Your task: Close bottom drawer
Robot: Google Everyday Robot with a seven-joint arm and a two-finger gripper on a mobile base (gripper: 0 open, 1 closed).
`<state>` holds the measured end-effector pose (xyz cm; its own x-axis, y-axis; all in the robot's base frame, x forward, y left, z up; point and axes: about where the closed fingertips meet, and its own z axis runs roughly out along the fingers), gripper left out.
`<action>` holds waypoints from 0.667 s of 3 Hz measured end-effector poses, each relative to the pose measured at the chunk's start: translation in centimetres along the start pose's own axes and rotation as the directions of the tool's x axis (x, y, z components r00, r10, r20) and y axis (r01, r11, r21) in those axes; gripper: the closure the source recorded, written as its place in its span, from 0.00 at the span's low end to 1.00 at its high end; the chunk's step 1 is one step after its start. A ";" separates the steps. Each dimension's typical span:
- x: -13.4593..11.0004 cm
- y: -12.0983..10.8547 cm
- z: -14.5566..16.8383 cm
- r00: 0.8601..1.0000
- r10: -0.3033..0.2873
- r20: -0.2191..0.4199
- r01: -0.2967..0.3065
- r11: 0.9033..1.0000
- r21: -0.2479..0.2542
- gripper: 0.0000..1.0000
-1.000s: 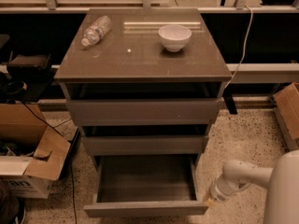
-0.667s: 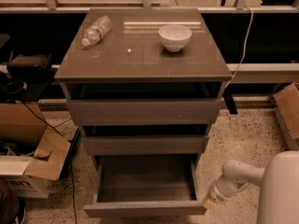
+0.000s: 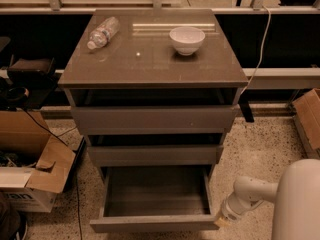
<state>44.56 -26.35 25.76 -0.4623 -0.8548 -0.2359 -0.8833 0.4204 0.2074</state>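
Observation:
The bottom drawer [image 3: 155,223] of the grey-brown cabinet is pulled well out, lowest of three; its shallow box looks empty. The two drawers above it, the middle drawer [image 3: 154,154] and the top drawer [image 3: 154,118], stand slightly out too. My white arm reaches in from the lower right, and the gripper [image 3: 220,221] sits low by the drawer's front right corner, just to the right of the front panel. I cannot see whether it touches the drawer.
A plastic bottle [image 3: 102,32] lies on the cabinet top and a white bowl [image 3: 187,39] stands beside it. An open cardboard box [image 3: 27,169] sits on the floor at left, another box [image 3: 307,116] at right. A cable [image 3: 256,64] hangs behind the cabinet.
My arm has shifted slightly left and more of its white body fills the lower right corner. The drawer has not visibly moved.

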 end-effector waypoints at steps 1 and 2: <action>-0.1 0.8 2.3 0.999 -0.034 -0.012 0.034 0.999 0.000 1.00; 0.0 0.8 4.7 0.999 -0.042 -0.012 0.042 0.999 -0.019 1.00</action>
<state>43.46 -24.55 21.47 -0.4235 -0.8753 -0.2334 -0.9003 0.3782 0.2155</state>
